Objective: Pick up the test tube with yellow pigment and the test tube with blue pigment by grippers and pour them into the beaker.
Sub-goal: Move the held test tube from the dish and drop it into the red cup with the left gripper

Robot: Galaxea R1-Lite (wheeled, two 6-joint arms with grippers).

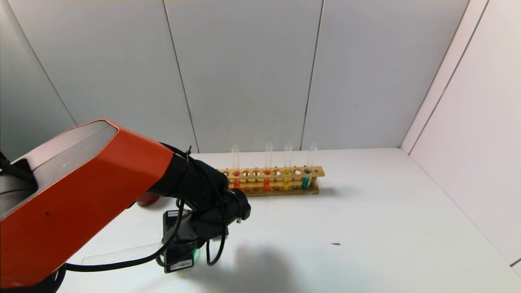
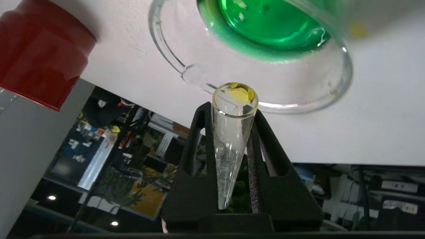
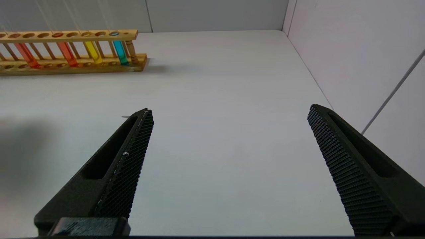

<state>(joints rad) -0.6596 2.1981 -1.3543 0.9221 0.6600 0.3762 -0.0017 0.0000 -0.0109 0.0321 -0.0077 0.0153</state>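
My left gripper (image 2: 232, 111) is shut on a clear test tube (image 2: 232, 132) that is nearly empty, with a yellow trace at its end. That end lies at the rim of the beaker (image 2: 345, 66), which holds green liquid (image 2: 265, 26). In the head view the left gripper (image 1: 181, 248) hangs low at the table's front left and covers the beaker. One yellow tube (image 1: 286, 179) and one blue tube (image 1: 306, 177) stand in the wooden rack (image 1: 317, 172). My right gripper (image 3: 229, 109) is open and empty over bare table.
Two orange-red tubes (image 1: 266, 179) also stand in the rack. A dark red cup (image 1: 146, 199) sits behind the left gripper, close to the beaker in the left wrist view (image 2: 40, 56). White walls bound the table at the back and right. A small dark speck (image 1: 336, 244) lies mid-table.
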